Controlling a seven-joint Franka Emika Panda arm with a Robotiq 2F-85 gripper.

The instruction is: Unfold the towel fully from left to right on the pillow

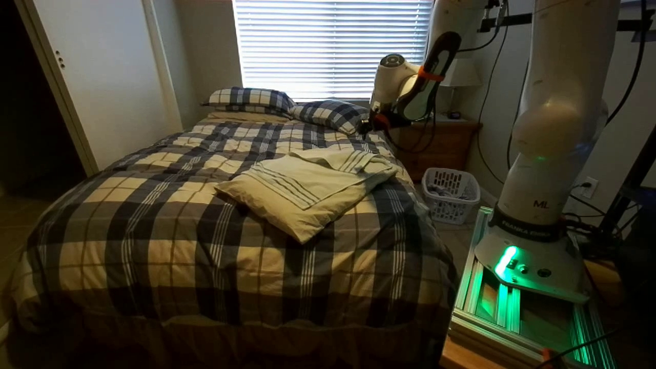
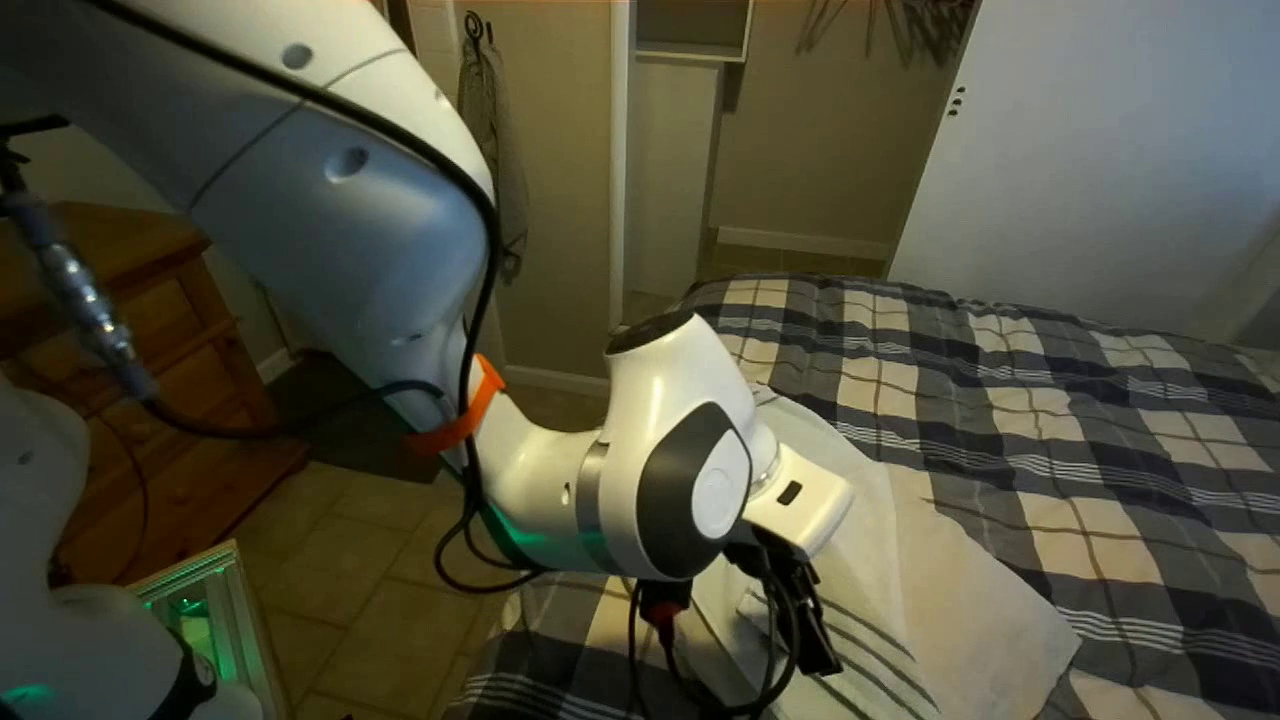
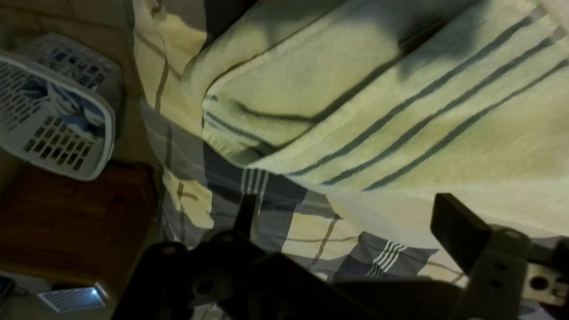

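Note:
The towel [image 1: 302,174] is cream with dark stripes and lies on a beige pillow [image 1: 277,212] on the bed. Its right part looks folded over and rumpled in an exterior view. In the wrist view the towel [image 3: 426,129] shows three dark stripes and a curled, layered corner at the left. The pillow [image 3: 400,209] shows below its edge there. My gripper [image 3: 346,209] is open, with nothing between its fingers, and appears above the bedspread and pillow edge. In an exterior view the gripper [image 1: 365,130] is above the bed, beyond the towel. The arm partly hides the towel [image 2: 880,600] in an exterior view.
A dark plaid bedspread [image 1: 169,246] covers the bed. Plaid pillows [image 1: 251,98] lie at its head. A white laundry basket [image 1: 451,197] stands on the floor beside the bed, near a wooden nightstand [image 1: 441,146]. The arm's cables [image 2: 780,660] hang near the gripper.

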